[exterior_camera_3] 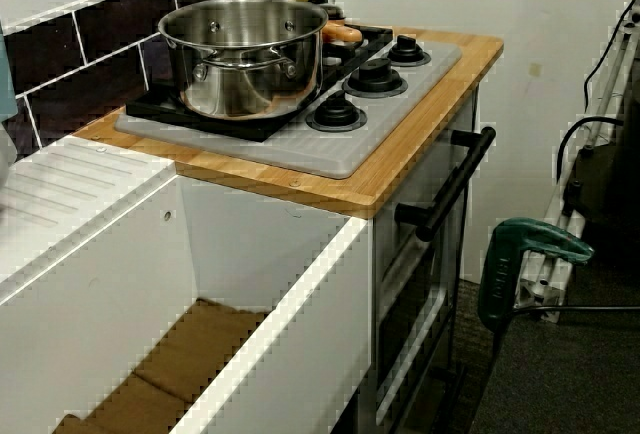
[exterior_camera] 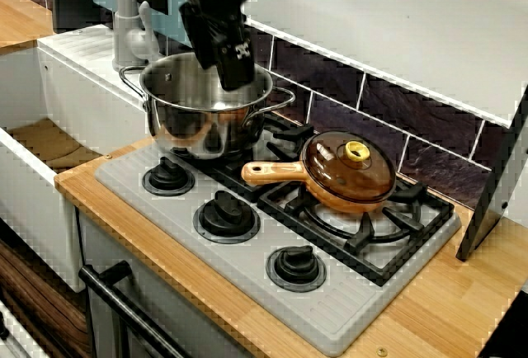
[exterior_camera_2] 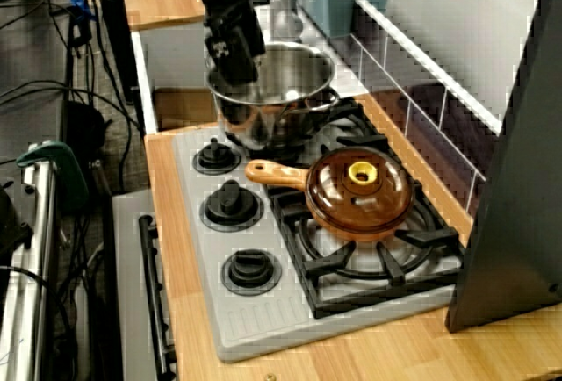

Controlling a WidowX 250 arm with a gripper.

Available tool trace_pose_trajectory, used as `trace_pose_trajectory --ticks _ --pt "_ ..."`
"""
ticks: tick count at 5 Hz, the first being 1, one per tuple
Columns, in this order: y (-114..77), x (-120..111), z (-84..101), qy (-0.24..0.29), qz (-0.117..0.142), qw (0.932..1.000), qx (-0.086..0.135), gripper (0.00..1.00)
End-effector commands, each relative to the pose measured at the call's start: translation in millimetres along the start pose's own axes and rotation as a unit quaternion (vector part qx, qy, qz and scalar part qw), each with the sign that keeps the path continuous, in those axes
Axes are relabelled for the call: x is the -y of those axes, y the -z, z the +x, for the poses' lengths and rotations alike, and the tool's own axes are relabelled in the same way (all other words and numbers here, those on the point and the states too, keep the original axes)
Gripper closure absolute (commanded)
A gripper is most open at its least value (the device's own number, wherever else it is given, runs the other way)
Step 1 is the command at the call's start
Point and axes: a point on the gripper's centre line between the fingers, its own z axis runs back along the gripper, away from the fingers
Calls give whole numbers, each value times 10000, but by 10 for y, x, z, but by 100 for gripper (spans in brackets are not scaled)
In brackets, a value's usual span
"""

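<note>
Hovering my gripper (exterior_camera: 234, 73) just beside the pot (exterior_camera: 194, 127), which sits on the burner nearest the sink, lidded pan (exterior_camera: 351, 178) beside it with handle toward the pot, can't tell how far my fingers are parted, nothing visibly held.

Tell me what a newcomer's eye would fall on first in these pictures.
A shiny steel pot stands on one burner of the grey stove, with the black gripper hanging beside it. On the next burner sits an amber lidded pan with a yellow knob, handle toward the pot. Three black dials line the stove's front.
</note>
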Motion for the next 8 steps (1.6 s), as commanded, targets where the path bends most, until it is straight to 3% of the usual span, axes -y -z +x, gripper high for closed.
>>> trace_pose_trajectory --ticks 1,6,7,8 --pt "148 -92 -107 85 335 9993 135 0" --pt "518 -41 -168 158 390 9990 -130 0" --pt "547 -54 -144 137 338 9991 -193 100" --pt "479 -85 -68 65 274 9994 -199 100"
